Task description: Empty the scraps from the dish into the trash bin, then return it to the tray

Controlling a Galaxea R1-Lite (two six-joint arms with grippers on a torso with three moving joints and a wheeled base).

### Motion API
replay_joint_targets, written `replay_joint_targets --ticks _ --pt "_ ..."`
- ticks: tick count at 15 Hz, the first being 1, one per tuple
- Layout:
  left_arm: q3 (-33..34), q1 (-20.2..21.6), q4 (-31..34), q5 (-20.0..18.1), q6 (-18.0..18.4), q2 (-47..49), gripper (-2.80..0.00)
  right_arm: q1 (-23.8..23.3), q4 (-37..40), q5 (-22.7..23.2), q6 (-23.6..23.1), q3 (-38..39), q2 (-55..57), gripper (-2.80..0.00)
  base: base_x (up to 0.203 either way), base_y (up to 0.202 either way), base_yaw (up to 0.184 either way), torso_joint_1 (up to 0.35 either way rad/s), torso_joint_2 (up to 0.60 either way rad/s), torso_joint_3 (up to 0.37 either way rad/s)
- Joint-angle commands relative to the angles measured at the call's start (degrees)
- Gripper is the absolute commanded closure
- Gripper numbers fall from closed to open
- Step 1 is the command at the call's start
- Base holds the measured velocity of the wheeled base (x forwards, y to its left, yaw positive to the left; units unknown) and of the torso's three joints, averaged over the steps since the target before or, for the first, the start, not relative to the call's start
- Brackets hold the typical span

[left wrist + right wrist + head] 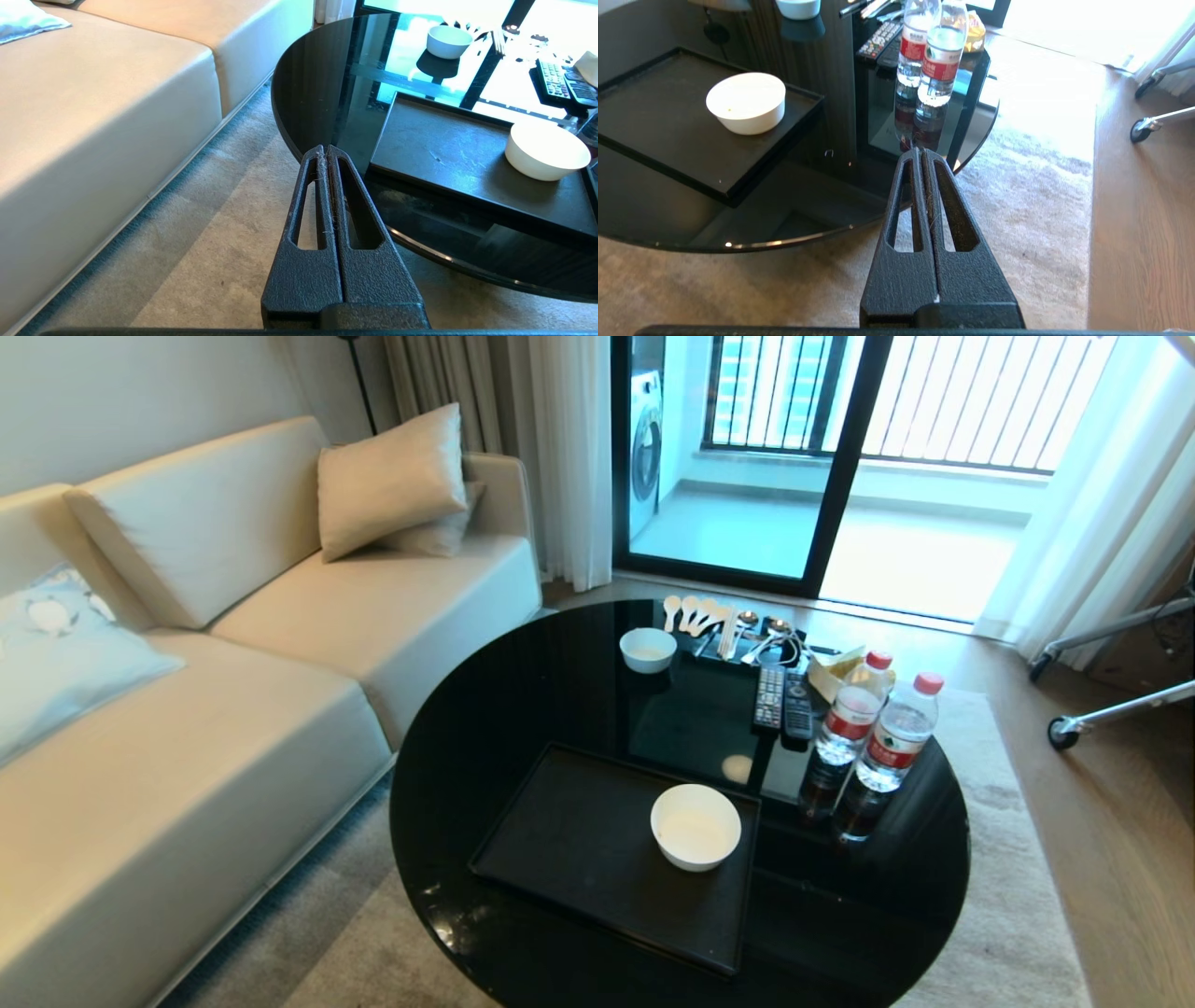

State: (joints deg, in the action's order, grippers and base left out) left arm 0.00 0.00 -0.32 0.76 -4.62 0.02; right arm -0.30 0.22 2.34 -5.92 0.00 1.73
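The dish (695, 825), a plain white bowl, stands upright on the right part of the black tray (569, 840) on the round black table; it also shows as the dish (746, 101) on the tray (654, 116) and the dish (546, 150) on the tray (444, 154). Its inside looks white and bare apart from a tiny speck; scraps and trash bin are out of view. My left gripper (324, 148) is shut and empty, low beside the table's near-left edge. My right gripper (920, 150) is shut and empty, off the table's near-right edge. Neither arm shows in the head view.
A smaller white bowl (647, 649), spoons (695, 612), two remotes (782, 702), two water bottles (878, 728) and a snack packet (834, 669) sit on the table's far half. A beige sofa (187, 709) stands left; a wheeled stand (1111, 709) is on the right floor.
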Motion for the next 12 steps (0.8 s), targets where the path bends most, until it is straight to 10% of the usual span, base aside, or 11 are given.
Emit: replay_joint_targets --ticks 1,12 --pt "0.0 0.0 0.0 0.0 0.0 0.0 0.0 0.0 0.0 0.1 -0.1 0.0 -1.7 0.0 0.0 0.0 0.0 0.0 0.0 0.0" --pt "0.0 0.0 0.0 0.0 0.0 0.0 0.0 0.0 0.0 0.0 -0.1 0.0 -1.7 0.0 0.0 0.0 0.0 0.0 0.0 0.0"
